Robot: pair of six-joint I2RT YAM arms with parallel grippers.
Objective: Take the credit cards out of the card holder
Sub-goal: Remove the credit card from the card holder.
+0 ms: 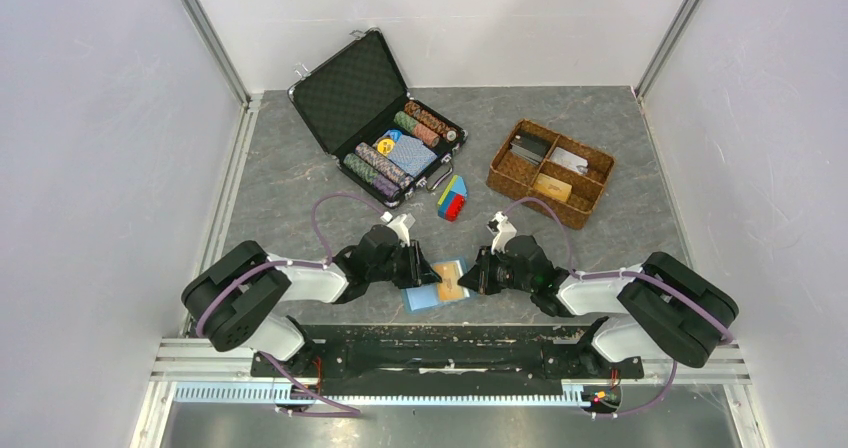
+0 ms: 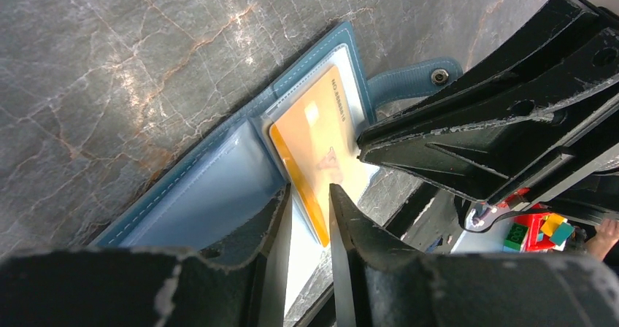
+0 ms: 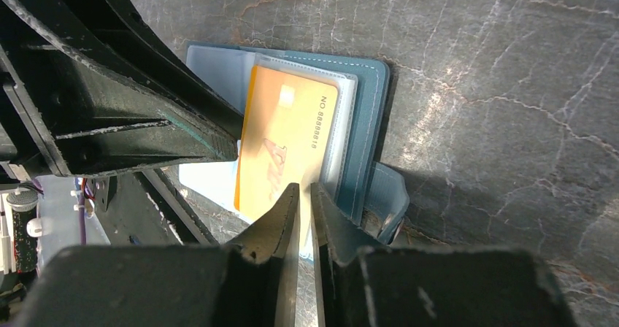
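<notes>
in the wrist views only, digits show on the orange card [image 3: 283,141].

Grey, marble-veined table [image 1: 620,138] enclosed by plain white panels: left wall [image 1: 100,148], back wall [image 1: 450,18], right wall [image 1: 770,118]. Aluminium posts [image 1: 205,33] stand at both far corners. Illumination is even.

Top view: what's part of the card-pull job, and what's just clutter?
Job: wallet, orange card, left tool, right tool.
Clutter: chip case, wicker tray, toy blocks.
</notes>
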